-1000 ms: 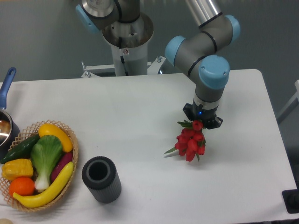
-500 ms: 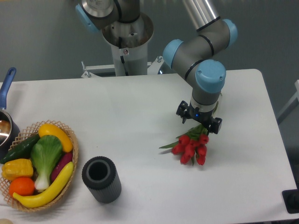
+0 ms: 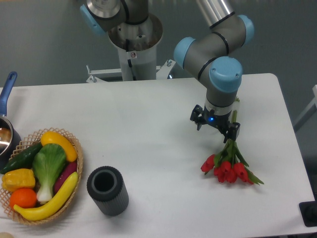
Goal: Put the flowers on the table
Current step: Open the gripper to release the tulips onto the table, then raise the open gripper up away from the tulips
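Note:
The flowers [image 3: 229, 170], a small bunch of red tulip heads with green stems and leaves, lie tilted at the right of the white table [image 3: 148, 114]. The heads point toward the front edge. The stems run up under my gripper [image 3: 217, 125], and a stem end shows beside the wrist. My gripper hangs straight over the stems and is fully open; the jaws show below the wrist. I cannot tell whether the heads touch the table.
A dark ribbed cylinder [image 3: 107, 190] stands upright at the front left of centre. A wicker basket [image 3: 76, 149] of toy vegetables and fruit sits at the front left. A blue-handled pot [image 3: 7, 91] is at the left edge. The arm's base [image 3: 133, 39] is behind the table.
The flower heads have swung from under the gripper to the right and toward the front edge, now lying flatter and lower. The wrist has risen slightly.

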`<action>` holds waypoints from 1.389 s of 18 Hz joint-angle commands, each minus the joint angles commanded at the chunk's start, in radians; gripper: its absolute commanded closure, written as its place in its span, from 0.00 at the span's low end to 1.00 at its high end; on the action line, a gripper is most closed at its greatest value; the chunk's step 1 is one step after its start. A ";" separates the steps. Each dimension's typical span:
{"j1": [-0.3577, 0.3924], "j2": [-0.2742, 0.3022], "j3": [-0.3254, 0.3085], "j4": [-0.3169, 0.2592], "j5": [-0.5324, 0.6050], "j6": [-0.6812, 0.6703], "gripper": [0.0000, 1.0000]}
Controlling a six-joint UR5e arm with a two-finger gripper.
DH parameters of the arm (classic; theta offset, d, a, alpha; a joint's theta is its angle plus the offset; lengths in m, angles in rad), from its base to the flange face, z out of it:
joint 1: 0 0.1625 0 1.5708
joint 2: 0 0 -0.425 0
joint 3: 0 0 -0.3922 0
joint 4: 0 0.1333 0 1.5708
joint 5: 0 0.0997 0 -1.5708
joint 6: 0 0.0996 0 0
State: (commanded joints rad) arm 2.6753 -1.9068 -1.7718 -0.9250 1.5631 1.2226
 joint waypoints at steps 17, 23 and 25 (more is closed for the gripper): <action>0.014 -0.003 0.032 0.008 0.002 0.003 0.00; 0.014 -0.005 0.032 0.008 0.002 0.003 0.00; 0.014 -0.005 0.032 0.008 0.002 0.003 0.00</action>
State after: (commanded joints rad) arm 2.6891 -1.9113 -1.7395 -0.9173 1.5647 1.2257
